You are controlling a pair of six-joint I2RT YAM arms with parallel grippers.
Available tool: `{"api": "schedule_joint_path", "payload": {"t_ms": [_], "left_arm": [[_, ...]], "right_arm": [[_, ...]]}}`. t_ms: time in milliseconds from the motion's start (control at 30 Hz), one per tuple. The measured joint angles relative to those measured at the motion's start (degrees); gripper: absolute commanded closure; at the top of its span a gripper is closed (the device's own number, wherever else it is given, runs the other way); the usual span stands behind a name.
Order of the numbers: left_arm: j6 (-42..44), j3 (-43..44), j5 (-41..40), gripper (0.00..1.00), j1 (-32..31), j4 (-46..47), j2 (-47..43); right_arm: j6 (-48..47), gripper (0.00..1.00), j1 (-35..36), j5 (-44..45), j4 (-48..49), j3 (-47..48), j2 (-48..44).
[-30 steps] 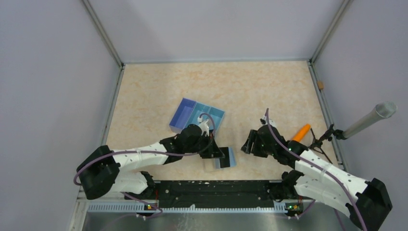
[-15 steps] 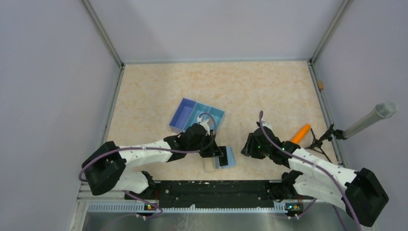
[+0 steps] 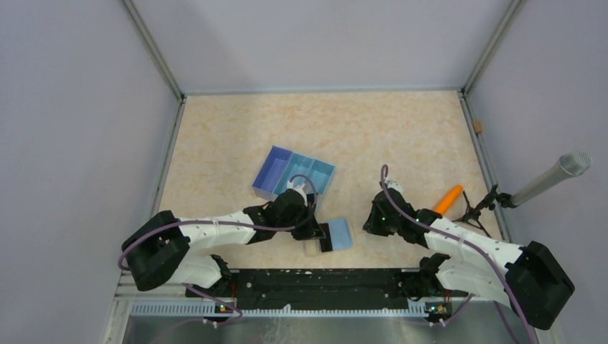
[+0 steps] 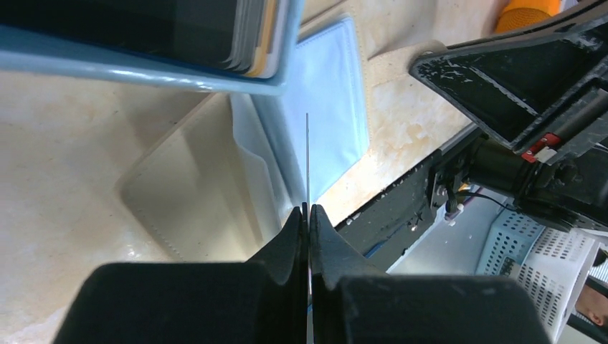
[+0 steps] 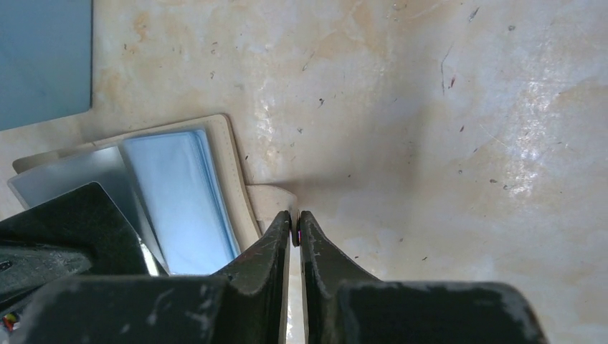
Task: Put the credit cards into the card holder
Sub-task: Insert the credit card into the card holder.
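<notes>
The marbled beige worktop (image 3: 401, 136) carries everything. The left arm (image 3: 215, 231) reaches in from the near left and the right arm (image 3: 466, 247) from the near right, with their tips near each other at the near middle. A blue three-compartment tray (image 3: 276, 168) lies just behind the left arm's wrist. On the near side of the tray, the beige card holder (image 4: 186, 193) lies open and flat, with its light-blue inner pockets showing. An orange item (image 3: 449, 197) lies on the far side of the right arm. The left tool (image 4: 308, 209) is clamped on a card (image 4: 307, 143), held on edge above the holder. The right tool (image 5: 295, 231) has its jaws nearly together, pinching the edge of the holder's small beige flap (image 5: 272, 197)
</notes>
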Motion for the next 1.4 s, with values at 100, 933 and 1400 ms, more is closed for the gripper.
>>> {"api": "schedule_joint_path", "payload": {"t_ms": [100, 933, 1400], "left_arm": [[-0.6, -0.7, -0.7, 1.0, 0.1, -0.2, 0.0], [-7.8, -8.3, 4.4, 1.0, 4.1, 11.5, -0.4], [-8.8, -9.2, 5.9, 1.0, 4.9, 15.3, 0.5]], "right_arm": [[0.1, 0.98, 0.0, 0.4, -0.4, 0.0, 0.0], [0.5, 1.0, 0.0, 1.1, -1.4, -0.5, 0.8], [0.5, 1.0, 0.0, 1.1, -1.4, -0.5, 0.8]]}}
